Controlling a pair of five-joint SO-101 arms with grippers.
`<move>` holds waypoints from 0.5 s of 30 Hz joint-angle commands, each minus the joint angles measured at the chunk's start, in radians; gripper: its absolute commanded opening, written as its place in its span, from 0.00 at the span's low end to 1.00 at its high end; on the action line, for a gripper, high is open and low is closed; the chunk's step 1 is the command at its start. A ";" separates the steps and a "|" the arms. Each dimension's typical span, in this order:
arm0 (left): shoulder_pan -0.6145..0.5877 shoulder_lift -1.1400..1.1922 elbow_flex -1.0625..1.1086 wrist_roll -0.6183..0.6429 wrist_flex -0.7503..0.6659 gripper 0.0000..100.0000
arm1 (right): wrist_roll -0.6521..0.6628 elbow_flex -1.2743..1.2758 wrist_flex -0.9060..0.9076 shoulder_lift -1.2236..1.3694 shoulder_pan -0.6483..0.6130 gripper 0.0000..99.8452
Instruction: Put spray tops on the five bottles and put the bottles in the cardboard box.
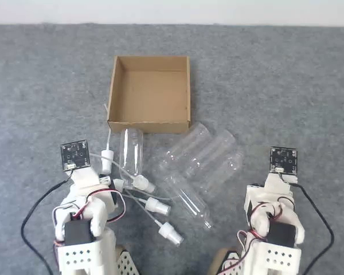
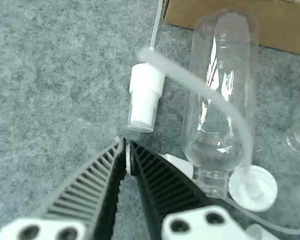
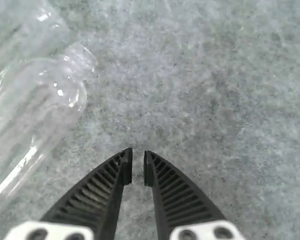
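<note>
1. The left gripper [image 2: 126,149] sits at the near left, low over the grey carpeted table [image 1: 46,86]. Its black ribbed jaws are drawn almost together, and I can make out nothing clamped between them.
2. Just to its right, the white plastic spray tops [image 1: 157,205] with thin dip tubes lie loose in a scatter running toward the near centre. None looks seated on a neck.
3. One clear plastic bottle [image 2: 220,85] lies on its side among them, base toward the box, with a top just beside its open neck.
4. The brown cardboard box [image 1: 150,123] stands open at the far centre. No bottle is in it yet.
5. The other clear bottles [image 1: 209,152] lie bunched together right of centre, all on their sides and uncapped.
6. The right gripper [image 3: 137,159] is at the near right, jaws nearly closed on nothing, with a bottle neck just ahead to its left.
7. Judgement: the task is at its start, with the capping step in hand. The next move calls for one claw to open and steady a bottle while the other lifts a top and threads its tube into the neck.
</note>
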 commanded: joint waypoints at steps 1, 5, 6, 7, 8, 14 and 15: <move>-0.002 -0.017 -0.013 0.000 0.006 0.01 | 0.002 -0.021 -0.018 -0.018 0.028 0.01; -0.002 -0.017 -0.013 0.000 0.006 0.01 | 0.002 -0.020 -0.021 -0.018 0.042 0.01; -0.002 -0.017 -0.013 0.000 0.006 0.01 | 0.003 -0.021 -0.021 -0.018 0.041 0.01; -0.002 -0.017 -0.013 0.000 0.006 0.01 | 0.003 -0.023 -0.018 -0.018 0.039 0.01; -0.002 -0.017 -0.013 0.000 0.006 0.01 | 0.003 -0.023 -0.018 -0.018 0.041 0.01; -0.002 -0.017 -0.013 0.000 0.006 0.01 | 0.003 -0.023 -0.018 -0.018 0.042 0.01; -0.002 -0.017 -0.013 0.000 0.006 0.01 | 0.003 -0.023 -0.018 -0.018 0.042 0.01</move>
